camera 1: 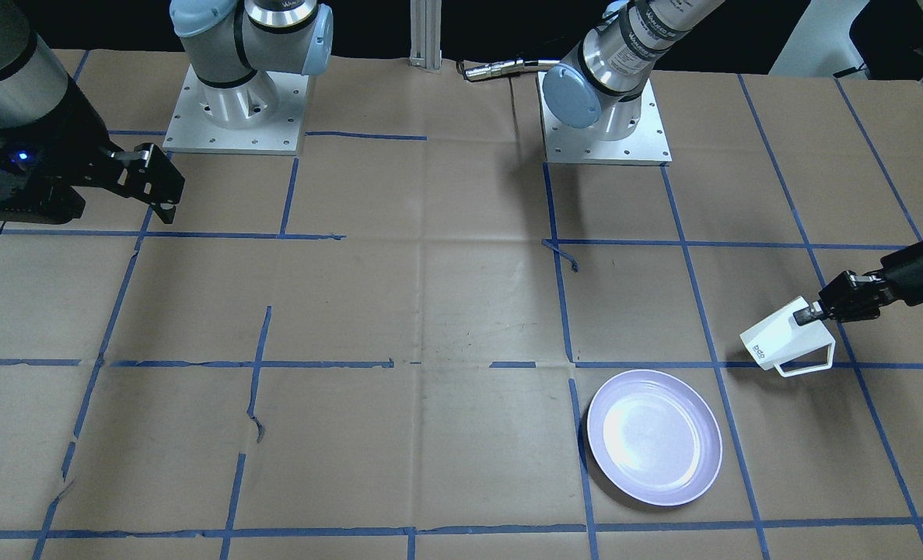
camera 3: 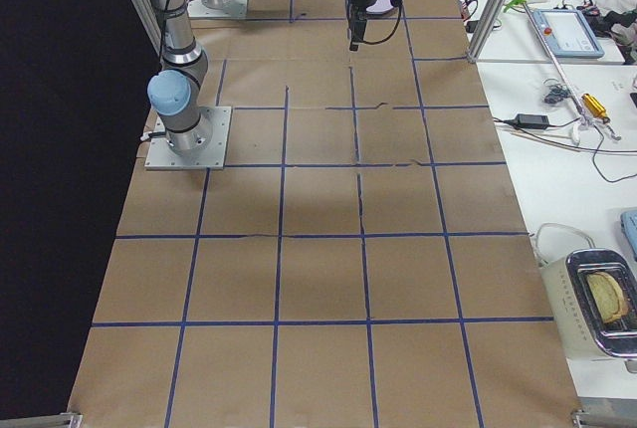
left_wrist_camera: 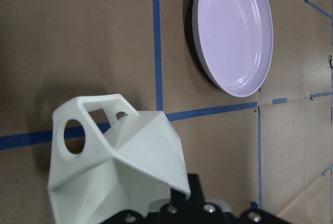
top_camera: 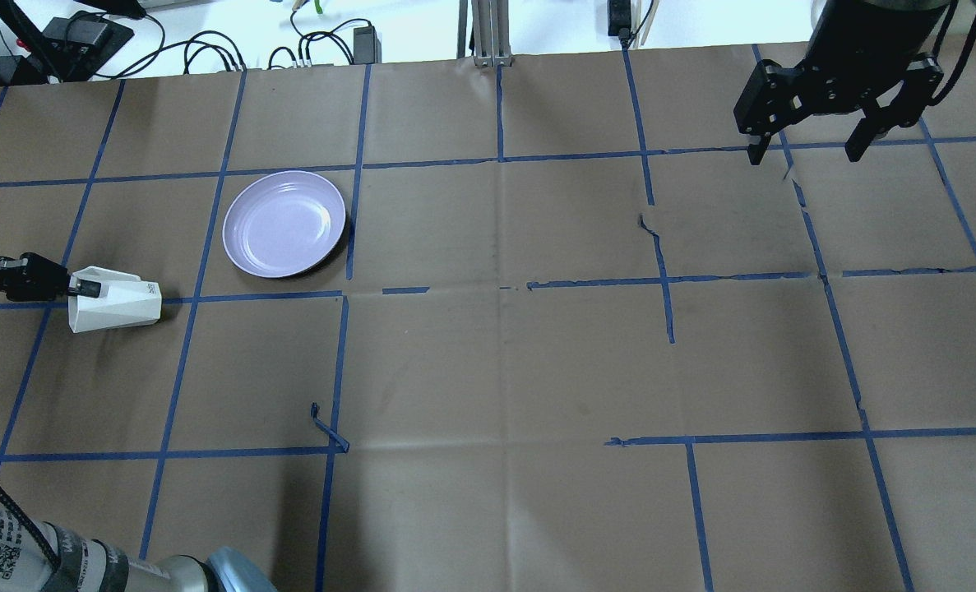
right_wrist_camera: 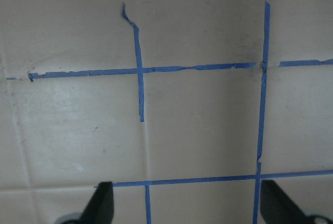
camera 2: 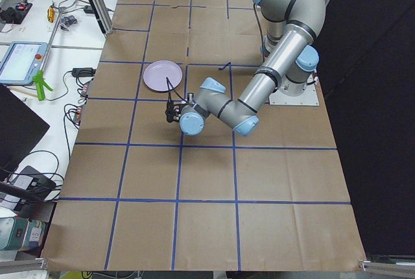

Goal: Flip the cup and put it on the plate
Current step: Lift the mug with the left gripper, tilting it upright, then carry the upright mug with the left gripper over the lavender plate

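The white faceted cup (camera 1: 780, 336) lies on its side in my left gripper (camera 1: 807, 315), which is shut on its rim end. The cup appears held just above the paper, base pointing toward the table's middle, handle toward the operators' side. In the overhead view the cup (top_camera: 117, 302) and left gripper (top_camera: 85, 288) are at the left edge. The wrist view shows the cup (left_wrist_camera: 114, 166) close up. The lavender plate (camera 1: 654, 435) (top_camera: 284, 224) (left_wrist_camera: 234, 31) lies flat, apart from the cup, toward the far side. My right gripper (top_camera: 806, 152) (right_wrist_camera: 188, 203) is open and empty, far right.
Brown paper with a blue tape grid covers the table (top_camera: 504, 353). Both arm bases (camera 1: 605, 117) (camera 1: 235, 109) stand at the robot's edge. Cables and gear (top_camera: 208, 49) lie beyond the far edge.
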`<state>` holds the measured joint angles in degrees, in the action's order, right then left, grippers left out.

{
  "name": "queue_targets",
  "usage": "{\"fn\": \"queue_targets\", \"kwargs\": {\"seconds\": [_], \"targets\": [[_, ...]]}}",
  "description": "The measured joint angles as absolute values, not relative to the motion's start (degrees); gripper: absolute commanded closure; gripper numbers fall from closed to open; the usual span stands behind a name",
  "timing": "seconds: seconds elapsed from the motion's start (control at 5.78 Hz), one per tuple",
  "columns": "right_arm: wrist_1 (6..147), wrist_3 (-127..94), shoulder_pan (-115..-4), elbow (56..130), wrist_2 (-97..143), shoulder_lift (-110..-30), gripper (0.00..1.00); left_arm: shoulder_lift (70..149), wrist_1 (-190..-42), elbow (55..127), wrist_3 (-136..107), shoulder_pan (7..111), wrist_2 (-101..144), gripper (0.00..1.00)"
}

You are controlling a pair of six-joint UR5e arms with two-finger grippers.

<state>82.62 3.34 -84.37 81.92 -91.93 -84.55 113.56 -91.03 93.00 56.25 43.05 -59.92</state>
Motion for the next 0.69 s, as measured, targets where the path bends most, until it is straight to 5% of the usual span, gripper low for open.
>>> {"fn": "queue_targets", "kwargs": {"seconds": [0.69], "targets": [[82.62, 3.34, -84.37, 81.91, -91.93, -84.55, 0.0, 110.09, -79.0, 89.26, 46.08, 62.62, -76.36, 1.0]]}}
